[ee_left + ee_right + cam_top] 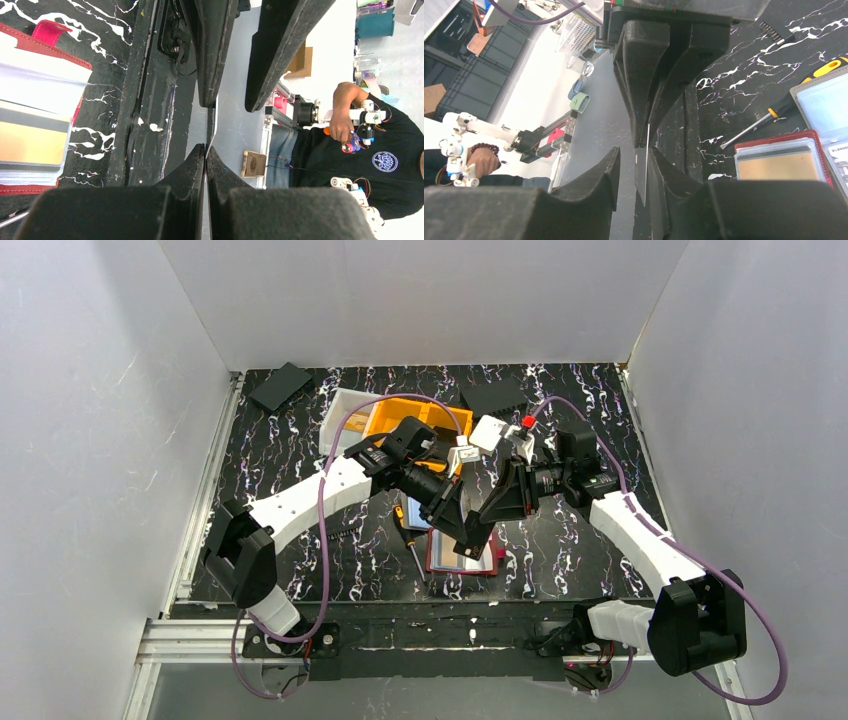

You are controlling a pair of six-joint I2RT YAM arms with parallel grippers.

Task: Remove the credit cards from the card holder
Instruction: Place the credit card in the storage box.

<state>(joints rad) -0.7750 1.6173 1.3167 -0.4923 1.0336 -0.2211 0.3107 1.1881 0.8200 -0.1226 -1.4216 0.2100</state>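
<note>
As left pincer (205,150) grips, credit card (642,175) edge-on

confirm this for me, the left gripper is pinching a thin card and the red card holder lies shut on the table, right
Not quite: the card holder lies open on the table, clear sleeves facing up, as the right wrist view shows. The left gripper does pinch a thin card.

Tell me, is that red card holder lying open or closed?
Open: the red card holder lies spread flat, its clear sleeves facing up with a card inside.
</note>
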